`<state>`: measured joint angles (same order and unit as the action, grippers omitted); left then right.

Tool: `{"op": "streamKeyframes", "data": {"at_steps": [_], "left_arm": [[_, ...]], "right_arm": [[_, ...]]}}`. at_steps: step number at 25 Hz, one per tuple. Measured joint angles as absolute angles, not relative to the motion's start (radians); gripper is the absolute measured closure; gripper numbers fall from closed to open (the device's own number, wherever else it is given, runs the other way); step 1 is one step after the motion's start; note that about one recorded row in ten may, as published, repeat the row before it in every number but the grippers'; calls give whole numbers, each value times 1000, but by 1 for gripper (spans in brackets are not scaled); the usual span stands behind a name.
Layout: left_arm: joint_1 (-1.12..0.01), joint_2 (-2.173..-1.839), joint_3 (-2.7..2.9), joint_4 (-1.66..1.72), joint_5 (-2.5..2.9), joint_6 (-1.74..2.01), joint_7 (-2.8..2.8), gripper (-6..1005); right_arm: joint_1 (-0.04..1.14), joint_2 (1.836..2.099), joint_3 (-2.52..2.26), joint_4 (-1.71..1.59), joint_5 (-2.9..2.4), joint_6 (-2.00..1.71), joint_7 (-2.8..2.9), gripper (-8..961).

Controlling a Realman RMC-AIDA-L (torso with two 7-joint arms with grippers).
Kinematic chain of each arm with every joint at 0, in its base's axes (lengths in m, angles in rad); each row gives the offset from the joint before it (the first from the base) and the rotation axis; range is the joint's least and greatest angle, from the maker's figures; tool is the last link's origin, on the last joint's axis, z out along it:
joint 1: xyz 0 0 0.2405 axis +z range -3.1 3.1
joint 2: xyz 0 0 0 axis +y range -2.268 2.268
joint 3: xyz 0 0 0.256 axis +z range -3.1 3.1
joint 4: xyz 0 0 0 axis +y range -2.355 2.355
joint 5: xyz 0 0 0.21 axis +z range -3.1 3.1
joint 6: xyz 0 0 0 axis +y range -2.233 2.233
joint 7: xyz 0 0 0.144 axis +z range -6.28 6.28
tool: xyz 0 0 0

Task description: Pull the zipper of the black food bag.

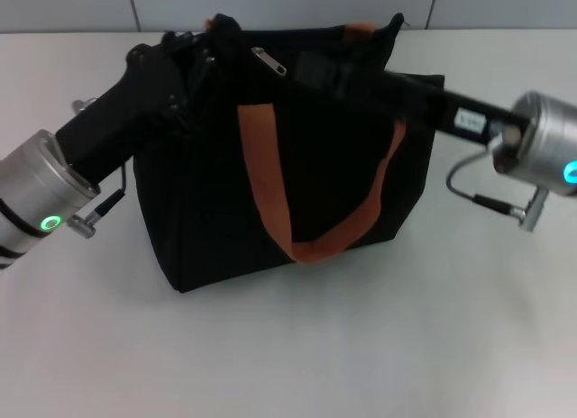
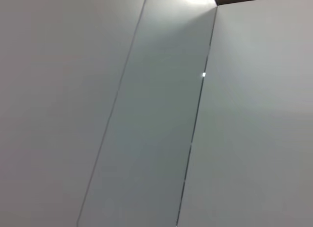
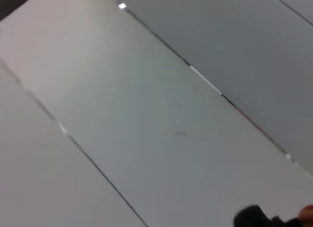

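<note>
Jaw state can't be told for left gripper (image 1: 212,41) or right gripper (image 1: 311,68), both set at boxy fabric bag (image 1: 216,211) top. Teardrop metal zipper (image 1: 269,61) is seen between them.

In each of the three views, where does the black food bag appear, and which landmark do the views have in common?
Head view: the black food bag stands in the middle of the white table, with both arms reaching to its top.
Left wrist view: the bag is not in it; only grey wall panels show.
Right wrist view: only a small dark piece with some orange at one corner, perhaps the bag; I cannot tell.
Shared landmark: the grey panelled wall with its seams.
</note>
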<state>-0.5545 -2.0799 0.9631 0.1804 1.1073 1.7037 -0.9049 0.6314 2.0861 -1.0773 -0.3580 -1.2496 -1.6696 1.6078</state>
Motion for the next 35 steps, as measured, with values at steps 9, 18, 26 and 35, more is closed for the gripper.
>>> {"op": "streamKeyframes", "data": {"at_steps": [9,18,26,35], "left_arm": [[-603,-2080,986,146,1104,1714,-903,974],[-637,-2080,986,107,1105,1703,-895,974],[-639,-2082,986,106,1108,1702,-890,974],[-641,-2082,986,100,1109,1701,-853,973]], "right_arm": [[567,2086,-1068,-331,-1243,-1685,1419,254],[565,2081,-1068,-327,-1241,-1686,1613,255],[567,2080,-1028,-322,-1240,-1675,1820,256],[629,2083,-1012,-275,-1244,-1621,1837,256]]}}
